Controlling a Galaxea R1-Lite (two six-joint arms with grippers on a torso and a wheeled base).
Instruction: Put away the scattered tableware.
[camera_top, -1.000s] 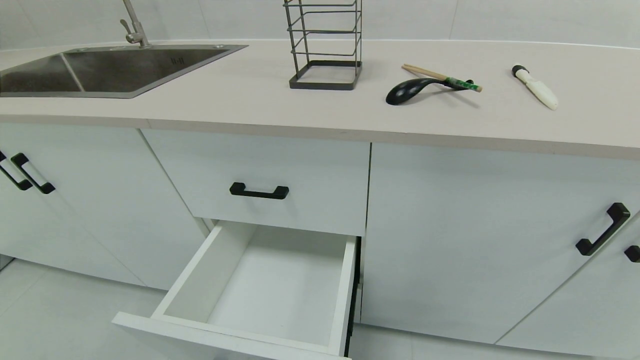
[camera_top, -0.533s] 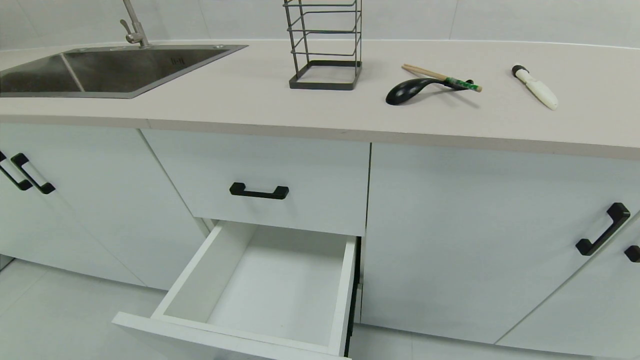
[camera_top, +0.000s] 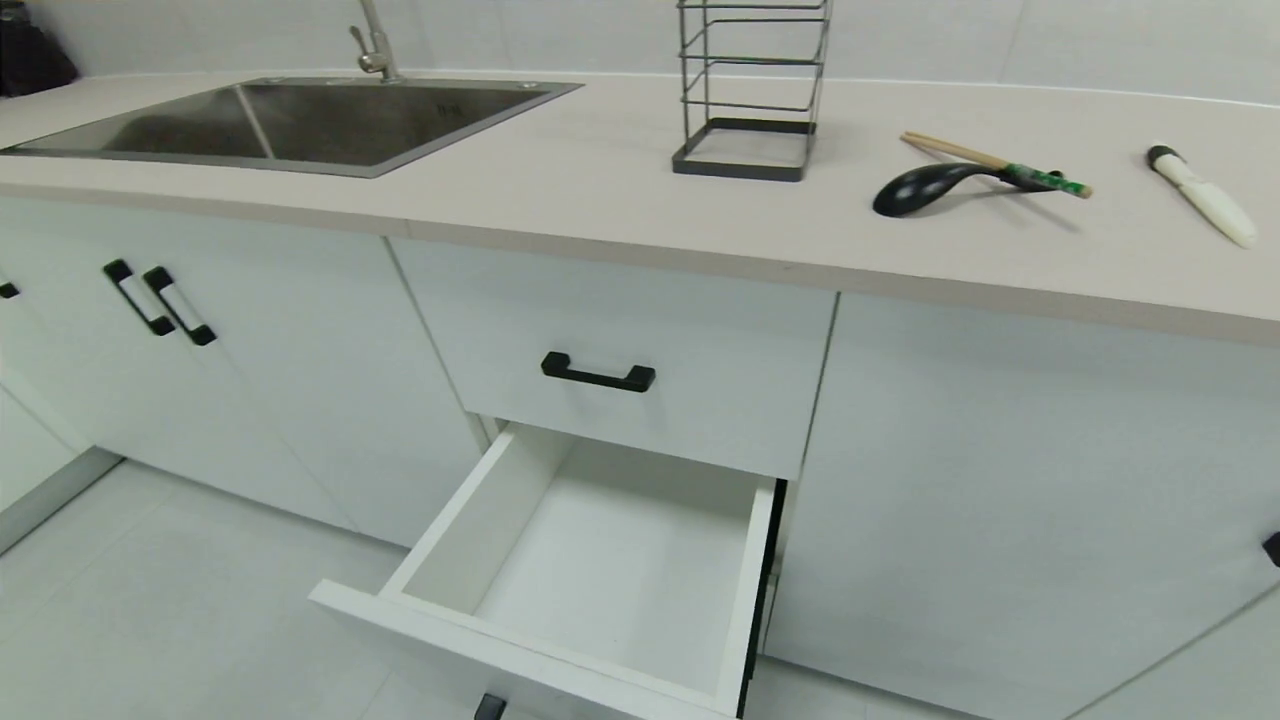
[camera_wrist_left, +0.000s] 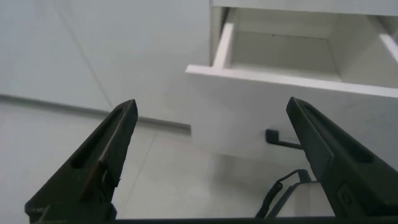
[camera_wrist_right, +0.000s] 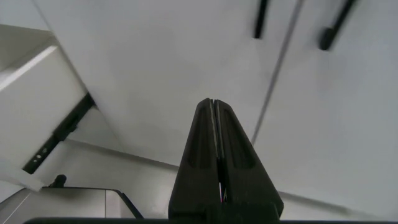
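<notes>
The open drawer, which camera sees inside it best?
The head view. It looks down into the open drawer, showing its white bottom and walls. The left wrist view sees it from low down: mostly the front panel and its black handle. The right wrist view catches one side of it at the edge.

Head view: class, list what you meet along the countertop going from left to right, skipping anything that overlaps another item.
sink → wire rack → white utensil
</notes>
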